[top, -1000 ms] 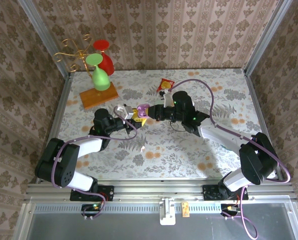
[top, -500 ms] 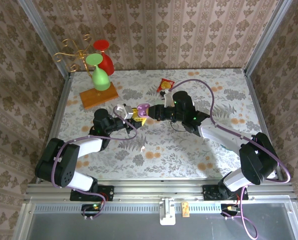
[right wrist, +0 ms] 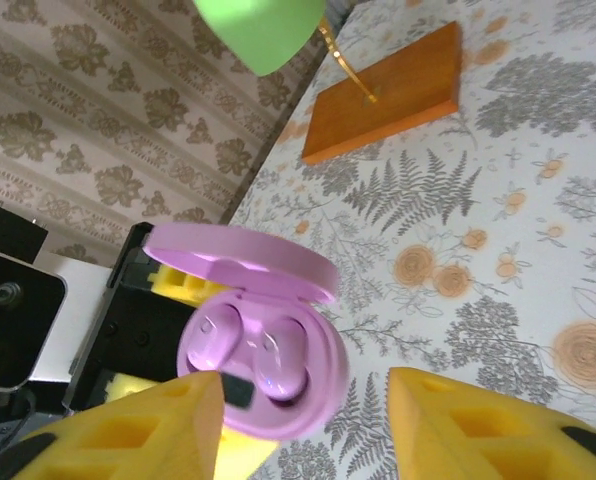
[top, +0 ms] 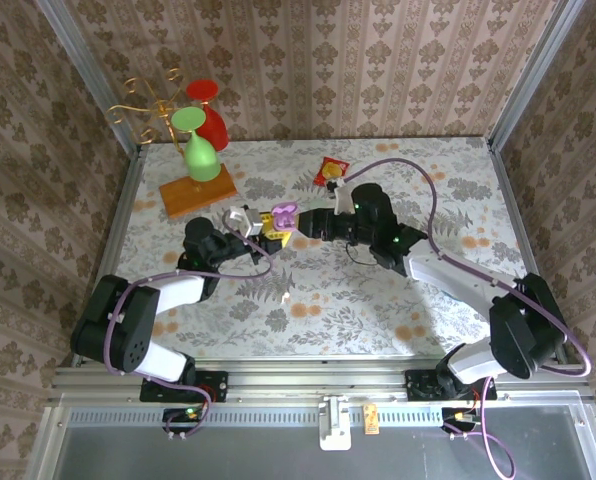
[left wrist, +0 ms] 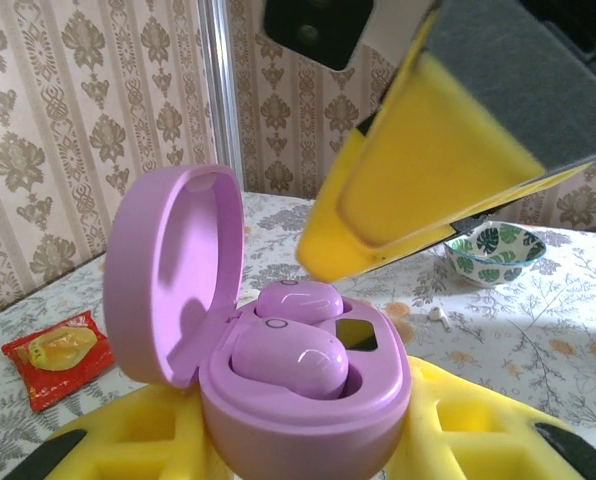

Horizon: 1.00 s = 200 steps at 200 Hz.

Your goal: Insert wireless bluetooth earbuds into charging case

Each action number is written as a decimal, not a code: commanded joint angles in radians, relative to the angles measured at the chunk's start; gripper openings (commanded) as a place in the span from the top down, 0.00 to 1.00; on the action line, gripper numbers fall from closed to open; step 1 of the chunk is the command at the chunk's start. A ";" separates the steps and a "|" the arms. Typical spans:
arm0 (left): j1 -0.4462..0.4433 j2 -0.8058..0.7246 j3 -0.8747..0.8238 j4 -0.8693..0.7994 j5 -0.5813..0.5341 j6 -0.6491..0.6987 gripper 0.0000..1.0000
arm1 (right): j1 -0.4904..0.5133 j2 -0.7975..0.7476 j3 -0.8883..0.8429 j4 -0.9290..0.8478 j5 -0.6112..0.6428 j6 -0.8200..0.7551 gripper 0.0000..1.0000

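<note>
Left wrist: left gripper clamps the open lilac case, two purple earbuds seated inside. Right gripper is spread wide beside it, one finger overhanging. Packet, bowl and white bud lie behind.

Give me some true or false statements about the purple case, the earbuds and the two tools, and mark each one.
1. The lid of the purple case is open. True.
2. The case is empty. False: two purple earbuds sit in its sockets.
3. The left tool grips the case. True.
4. The right tool is shut on an earbud. False: its jaws stand open near the case and hold nothing.
5. The red packet lies on the table. True.
</note>
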 commanded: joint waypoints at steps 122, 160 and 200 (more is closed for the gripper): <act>-0.062 -0.037 0.016 -0.141 -0.109 0.245 0.78 | -0.076 0.052 0.099 0.031 -0.046 0.170 0.01; -0.107 -0.042 0.016 -0.107 -0.109 0.233 0.79 | -0.076 0.145 0.158 -0.062 -0.039 0.149 0.01; -0.108 -0.035 0.017 -0.076 -0.146 0.215 0.79 | -0.073 0.161 0.106 -0.036 -0.126 0.143 0.03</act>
